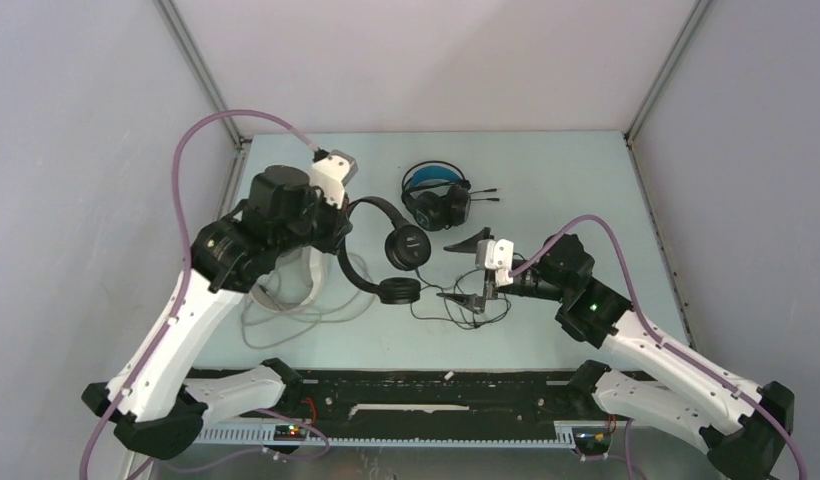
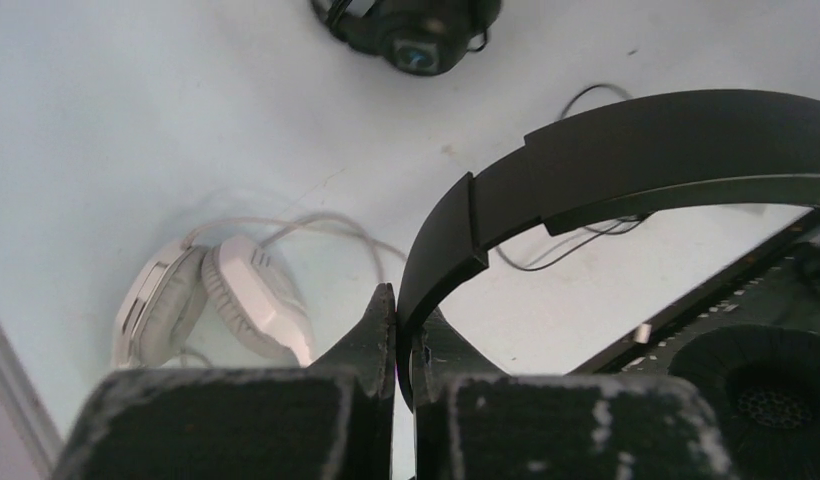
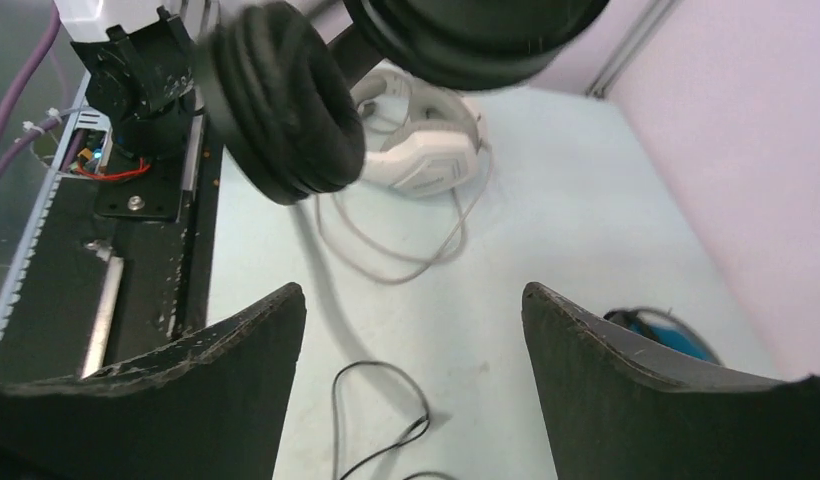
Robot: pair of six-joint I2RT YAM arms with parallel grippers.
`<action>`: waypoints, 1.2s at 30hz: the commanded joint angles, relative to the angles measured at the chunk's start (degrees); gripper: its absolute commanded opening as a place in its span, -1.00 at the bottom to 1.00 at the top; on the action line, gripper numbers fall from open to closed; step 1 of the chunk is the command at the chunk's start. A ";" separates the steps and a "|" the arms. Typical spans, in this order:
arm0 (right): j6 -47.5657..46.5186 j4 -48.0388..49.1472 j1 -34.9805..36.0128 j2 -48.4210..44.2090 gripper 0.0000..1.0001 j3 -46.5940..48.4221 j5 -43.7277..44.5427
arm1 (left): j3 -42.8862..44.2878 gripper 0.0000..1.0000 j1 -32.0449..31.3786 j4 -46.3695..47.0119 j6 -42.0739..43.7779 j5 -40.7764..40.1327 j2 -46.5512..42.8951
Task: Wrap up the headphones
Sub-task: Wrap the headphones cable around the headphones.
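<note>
The all-black headphones (image 1: 398, 262) are lifted by their headband (image 2: 626, 150), and my left gripper (image 2: 398, 318) is shut on that band near its middle. Both ear cups (image 3: 286, 100) hang over the middle of the table. Their thin black cable (image 3: 386, 420) lies loose on the table under my right gripper (image 3: 414, 295), which is open with nothing between its fingers. In the top view the right gripper (image 1: 469, 268) sits just right of the ear cups. The white headphones (image 1: 286, 282) lie under the left arm, and the blue-banded pair (image 1: 436, 195) lies at the back.
The white pair's pale cable (image 1: 306, 315) loops across the table at the front left. A black rail (image 1: 406, 385) runs along the near edge between the arm bases. Grey walls enclose the table at the left, back and right.
</note>
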 commanded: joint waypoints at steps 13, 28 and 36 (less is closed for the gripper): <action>-4.18 13.48 2.61 9.01 0.34 -1.61 -3.96 | 8.59 -1.00 0.35 3.57 -4.10 14.04 -4.47; 6.52 40.62 11.30 19.96 0.51 -7.24 4.87 | 9.60 -1.00 0.35 7.33 -7.62 14.13 -5.34; 9.10 42.94 12.70 23.55 0.47 -7.24 4.05 | 13.49 -1.00 0.40 8.11 -8.20 10.59 -5.42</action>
